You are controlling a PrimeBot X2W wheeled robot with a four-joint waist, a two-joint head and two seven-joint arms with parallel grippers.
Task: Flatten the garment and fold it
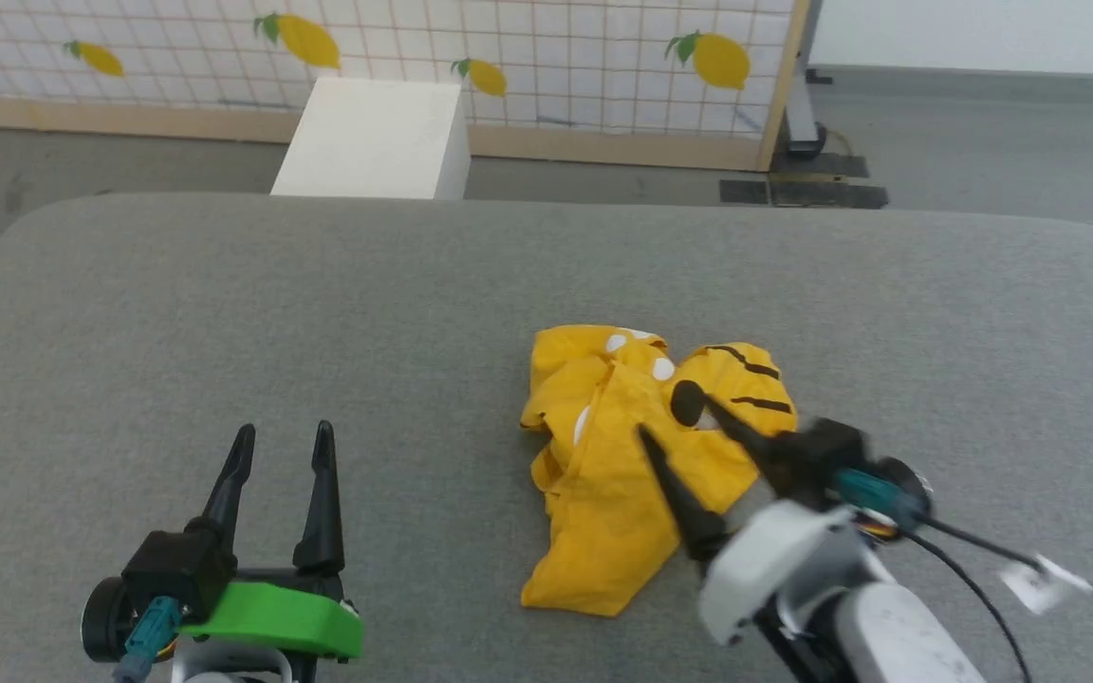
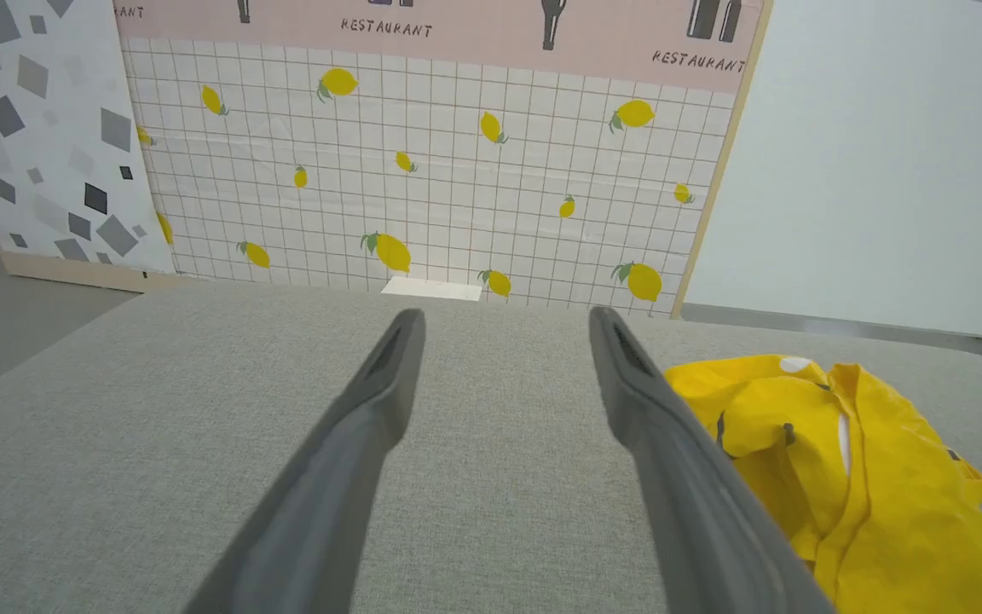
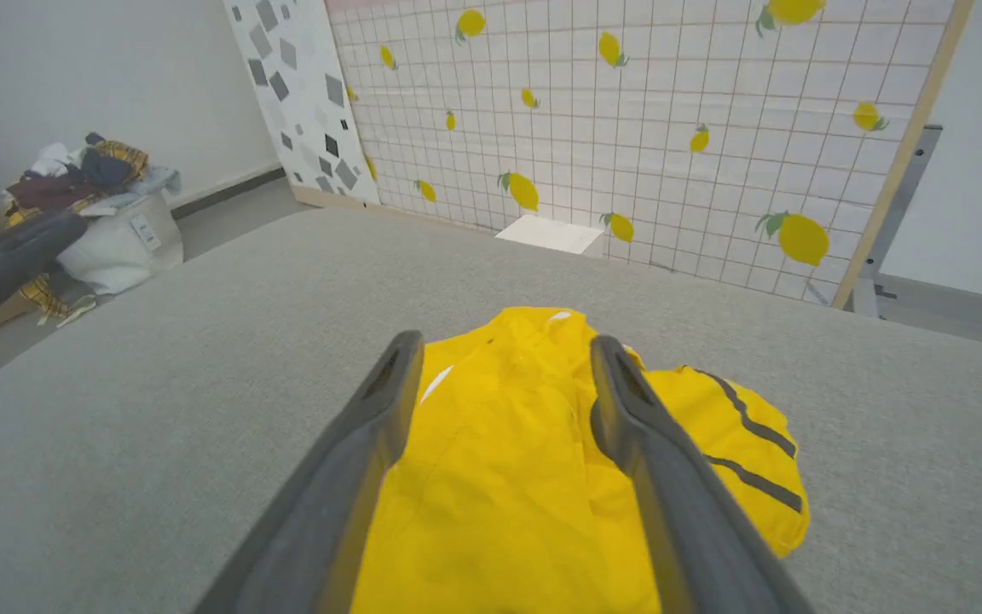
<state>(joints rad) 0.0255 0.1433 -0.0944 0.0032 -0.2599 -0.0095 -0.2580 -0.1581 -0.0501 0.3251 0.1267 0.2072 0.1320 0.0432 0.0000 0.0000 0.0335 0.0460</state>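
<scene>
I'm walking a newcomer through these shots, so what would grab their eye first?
The crumpled bright yellow T-shirt, lying right of centre on the grey table. Next, the right gripper, open with its fingers over the T-shirt, while the left gripper is open above bare table to the left. Behind the table stands a white grid wall dotted with lemons.

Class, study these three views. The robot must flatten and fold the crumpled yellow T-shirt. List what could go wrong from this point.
1. The bright yellow crumpled T-shirt lies bunched in overlapping layers; the open right hand over it may pinch several at once, lifting a wad rather than an edge.
2. The open left hand stands apart over the grey fabric-covered surface; pulled from one side, the shirt may slide instead of spreading.
</scene>
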